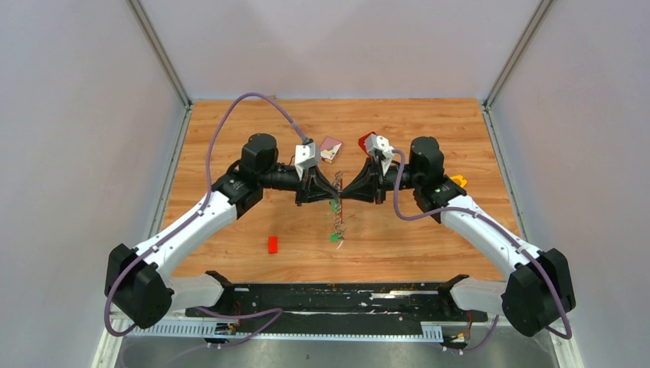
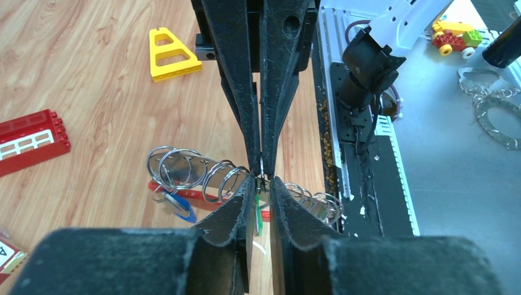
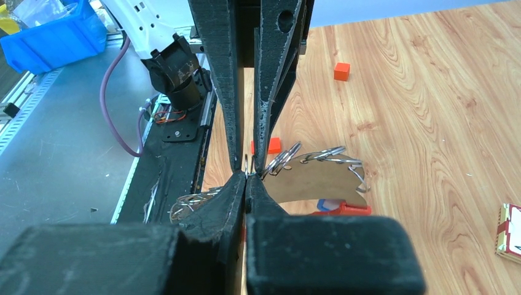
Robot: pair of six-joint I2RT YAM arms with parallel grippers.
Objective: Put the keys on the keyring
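Silvery keyring [image 2: 179,169]: linked wire loops (red arc [image 2: 195,195] beneath), green key [image 2: 258,220] hanging.

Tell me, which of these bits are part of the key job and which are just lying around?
For the job:
long grey chain-like keyring of metal rings
tiny silver keys with green and blue plastic heads

Lying about:
yellow plastic triangle frame
red gridded plastic tray
small plain red block
little orange cube
small printed card
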